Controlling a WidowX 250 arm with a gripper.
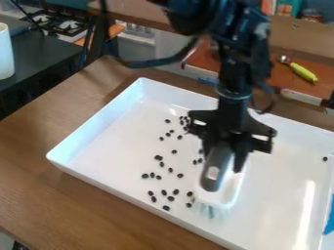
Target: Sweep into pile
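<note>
One white cup [6, 51] is standing on a dark worktop at the far left, and next comes the wooden worktop [39, 146], which is carrying a broad white tray [98, 128]. Inside the tray's left half no pieces are lying close to the wall; further right, small black beans [158, 157] are spreading in a loose band, from a tighter knot near the back to thinly spaced ones toward the front. Some are looking grouped, but they aren't making one pile, so I'm judging the job as partly done at best. Just right of that band, the jaws are clenching the grey handle of a brush [214, 172], which is tilting down into the tray, its white head beneath and its pale bristles [210, 211] pointing toward the front, near the closest beans. Behind it, a scoop with a yellow-green handle [304, 72] is lying outside the tray. Over by the right side, a lone bean [324, 158] is sitting well apart from the rest, and a blue object [329, 218] is showing at the edge. What's remaining, I think, is closing up the scattered band and bringing that straggler across to join it
</note>
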